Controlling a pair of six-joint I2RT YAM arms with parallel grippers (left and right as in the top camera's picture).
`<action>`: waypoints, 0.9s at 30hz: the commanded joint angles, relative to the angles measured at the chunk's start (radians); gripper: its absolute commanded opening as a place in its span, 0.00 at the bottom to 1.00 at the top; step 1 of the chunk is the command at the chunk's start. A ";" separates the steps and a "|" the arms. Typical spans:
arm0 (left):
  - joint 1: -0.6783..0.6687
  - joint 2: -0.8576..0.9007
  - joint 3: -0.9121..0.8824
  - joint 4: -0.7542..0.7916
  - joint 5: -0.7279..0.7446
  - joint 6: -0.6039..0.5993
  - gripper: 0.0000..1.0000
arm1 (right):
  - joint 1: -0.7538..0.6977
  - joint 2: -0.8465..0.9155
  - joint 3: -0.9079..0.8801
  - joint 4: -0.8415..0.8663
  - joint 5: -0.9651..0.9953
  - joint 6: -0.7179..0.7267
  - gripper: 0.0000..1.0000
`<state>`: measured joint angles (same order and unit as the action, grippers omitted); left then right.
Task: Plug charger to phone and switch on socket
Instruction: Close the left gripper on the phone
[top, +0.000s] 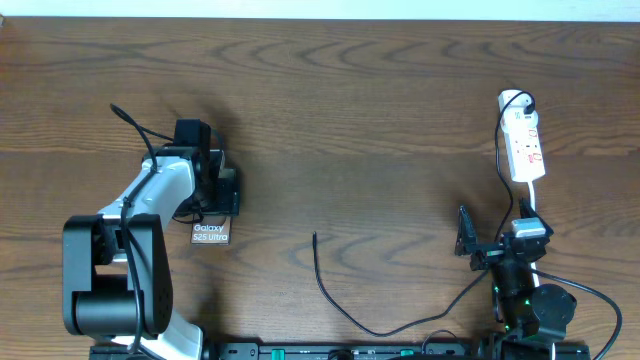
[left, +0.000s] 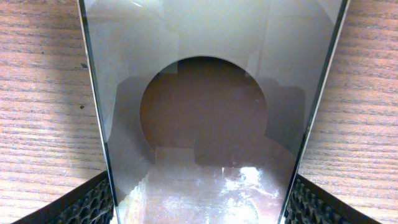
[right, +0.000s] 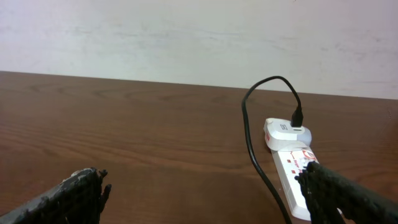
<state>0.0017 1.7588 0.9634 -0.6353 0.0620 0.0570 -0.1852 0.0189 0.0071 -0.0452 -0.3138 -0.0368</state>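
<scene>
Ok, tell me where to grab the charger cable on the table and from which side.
Grip the charger cable just behind its free tip, coming straight down with the jaws across it. That end lies flat and nearly straight on the table, bare wood either side. The open right gripper is free; the left gripper straddles the phone.

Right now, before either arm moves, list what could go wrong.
1. The charger ends loose on the table, apart from the phone and in neither gripper. It is thin and may be hard to pick up.
2. The left gripper straddles the glossy phone, which could slip.
3. The open right gripper, reaching for the socket, might snag the charger's loop above it.
</scene>
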 joint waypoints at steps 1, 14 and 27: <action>0.001 0.035 -0.042 -0.010 -0.047 0.014 0.80 | 0.010 -0.003 -0.002 -0.005 0.008 -0.009 0.99; 0.001 0.035 -0.042 -0.010 -0.047 0.014 0.73 | 0.010 -0.003 -0.002 -0.005 0.008 -0.009 0.99; 0.001 0.035 -0.042 -0.010 -0.047 0.014 0.22 | 0.010 -0.003 -0.002 -0.005 0.008 -0.009 0.99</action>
<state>-0.0002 1.7576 0.9634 -0.6365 0.0616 0.0574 -0.1852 0.0189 0.0071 -0.0452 -0.3138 -0.0368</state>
